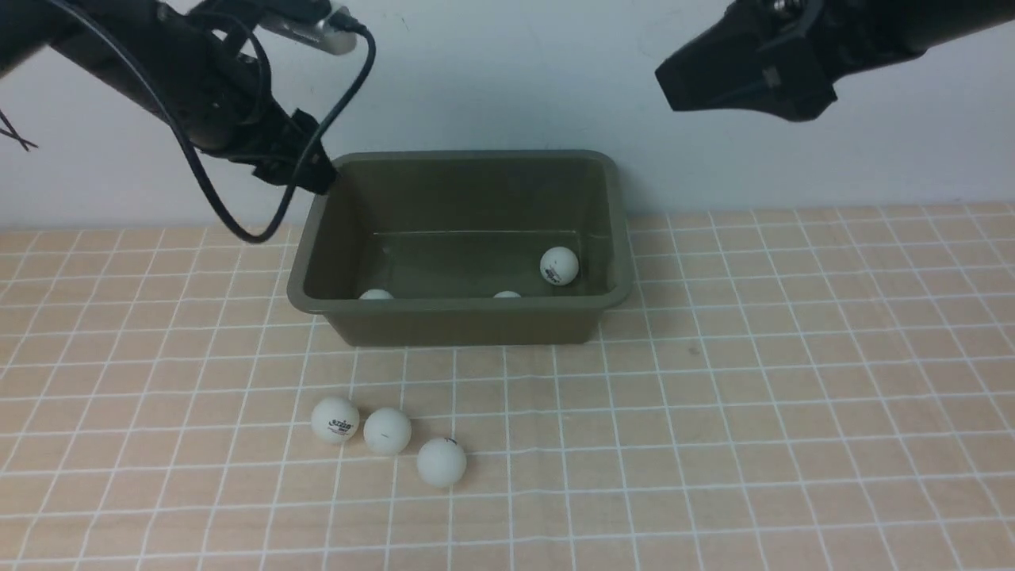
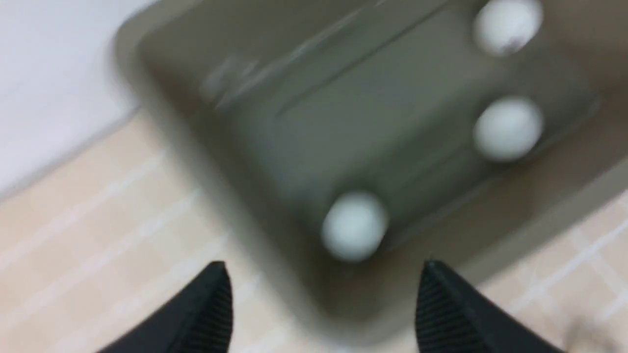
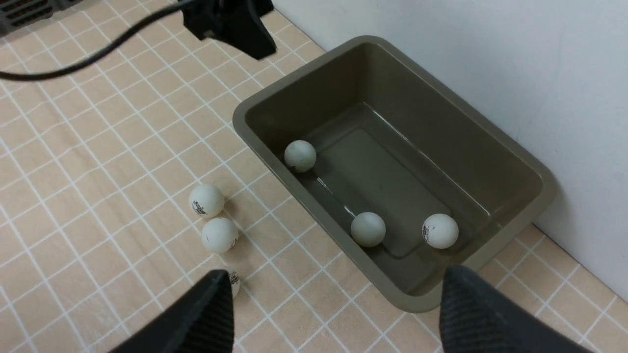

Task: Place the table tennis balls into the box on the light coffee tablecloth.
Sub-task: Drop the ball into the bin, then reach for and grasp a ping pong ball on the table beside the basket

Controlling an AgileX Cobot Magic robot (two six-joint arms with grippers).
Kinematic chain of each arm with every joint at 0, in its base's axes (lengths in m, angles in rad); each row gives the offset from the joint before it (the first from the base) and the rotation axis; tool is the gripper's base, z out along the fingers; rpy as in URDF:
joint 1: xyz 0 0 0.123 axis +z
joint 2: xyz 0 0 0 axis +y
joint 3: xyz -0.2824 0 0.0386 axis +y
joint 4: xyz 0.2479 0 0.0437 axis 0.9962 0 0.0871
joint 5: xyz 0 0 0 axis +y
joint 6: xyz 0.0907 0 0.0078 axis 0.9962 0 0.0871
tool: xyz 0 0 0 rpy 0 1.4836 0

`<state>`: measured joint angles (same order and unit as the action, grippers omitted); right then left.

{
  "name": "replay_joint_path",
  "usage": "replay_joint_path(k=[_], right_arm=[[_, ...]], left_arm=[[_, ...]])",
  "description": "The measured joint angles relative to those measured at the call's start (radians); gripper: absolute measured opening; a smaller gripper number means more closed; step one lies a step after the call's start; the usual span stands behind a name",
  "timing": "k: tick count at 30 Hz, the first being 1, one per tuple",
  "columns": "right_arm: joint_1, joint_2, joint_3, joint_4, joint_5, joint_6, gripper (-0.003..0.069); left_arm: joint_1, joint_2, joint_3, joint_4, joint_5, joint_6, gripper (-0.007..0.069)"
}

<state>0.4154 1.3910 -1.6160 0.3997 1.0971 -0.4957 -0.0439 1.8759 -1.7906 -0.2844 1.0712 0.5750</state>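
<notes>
The olive-green box [image 1: 460, 308] stands on the light coffee tablecloth [image 1: 714, 436] against the back wall. Three table tennis balls lie inside it: one [image 1: 559, 265] at the right, two [image 1: 376, 294] [image 1: 507, 294] half hidden behind the near wall. Three more balls [image 1: 335, 419] [image 1: 387, 431] [image 1: 441, 461] rest on the cloth in front of the box. My left gripper [image 2: 324, 267] hangs open and empty over the box's far left corner [image 1: 317, 178]. High at the upper right, my right gripper [image 3: 333, 279] is open and holds nothing.
A pale wall runs right behind the box. The left arm's black cable [image 1: 238, 214] loops down near the box's left rim. Bare checked cloth spreads to both sides and toward the front edge.
</notes>
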Motion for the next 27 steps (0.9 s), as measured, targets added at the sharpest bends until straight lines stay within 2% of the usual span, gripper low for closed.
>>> replay_joint_path(k=[4,9,16,20,27], right_arm=[[0.0,0.0,0.0,0.0,-0.001,0.0,0.0512],[0.0,0.0,0.0,0.0,-0.014,-0.002,0.0512],[0.0,0.0,0.0,0.0,-0.016,-0.016,0.0511],[0.0,0.0,0.0,-0.003,-0.012,-0.018,0.0512],[0.0,0.0,0.0,-0.004,-0.001,-0.019,0.0512]], left_arm=[[0.001,-0.025,-0.031,0.138,0.135,-0.073,0.0312],[0.018,-0.027,-0.029,0.168,0.159,-0.118,0.0223],[0.024,-0.061,0.032,0.072,0.163,-0.14,0.0206],[0.024,-0.123,0.165,0.05,0.162,-0.145,0.0206],[0.024,-0.244,0.426,0.0,0.159,-0.045,0.0215]])
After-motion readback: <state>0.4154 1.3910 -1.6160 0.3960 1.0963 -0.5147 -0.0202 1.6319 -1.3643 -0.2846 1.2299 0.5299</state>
